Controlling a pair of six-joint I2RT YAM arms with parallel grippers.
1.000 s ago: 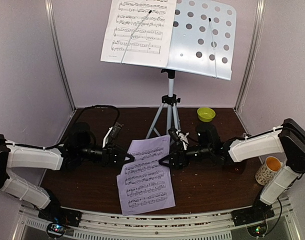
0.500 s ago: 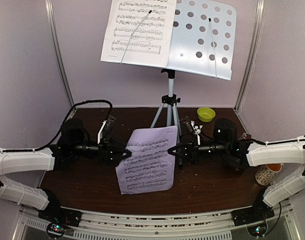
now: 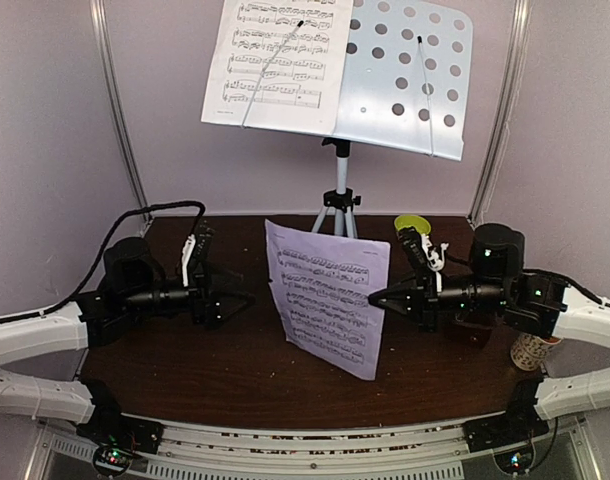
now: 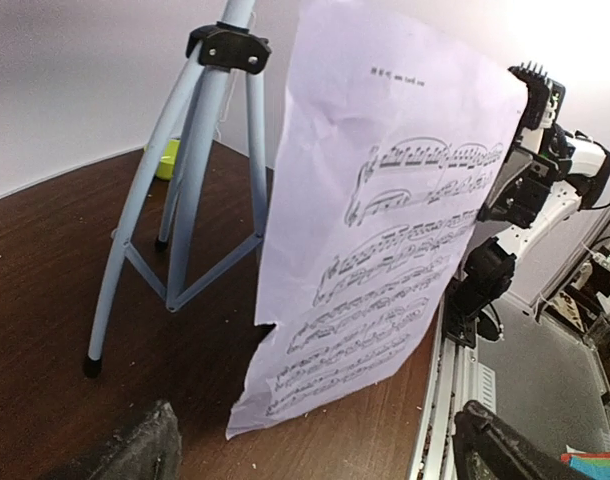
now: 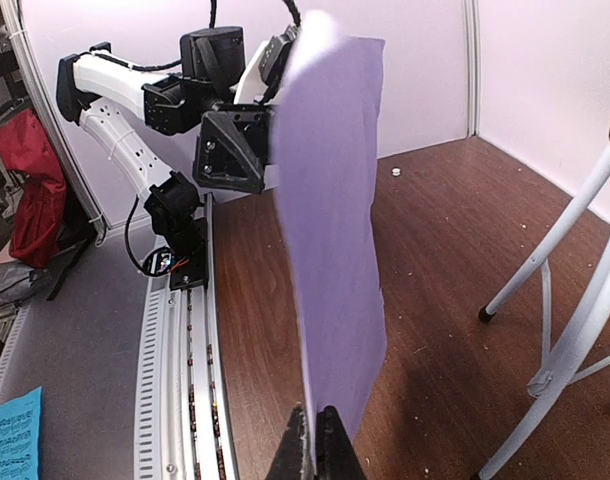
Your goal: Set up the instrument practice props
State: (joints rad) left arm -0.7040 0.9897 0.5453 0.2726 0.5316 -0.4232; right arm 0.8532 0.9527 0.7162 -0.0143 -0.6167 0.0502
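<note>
Sheet-music page upright, right edge pinched by right end effector, left end effector gaping, not touching

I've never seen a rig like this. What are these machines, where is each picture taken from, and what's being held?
These are two robot arms bolted at the near edge of a table. One picture looks down from above and behind them; the other two come from cameras on their wrists. The right gripper is shut on a sheet of music, holding it upright by one edge. The left gripper is open and empty. Behind stands a white music stand carrying another page. A green bowl and a mug sit on the table.
</note>
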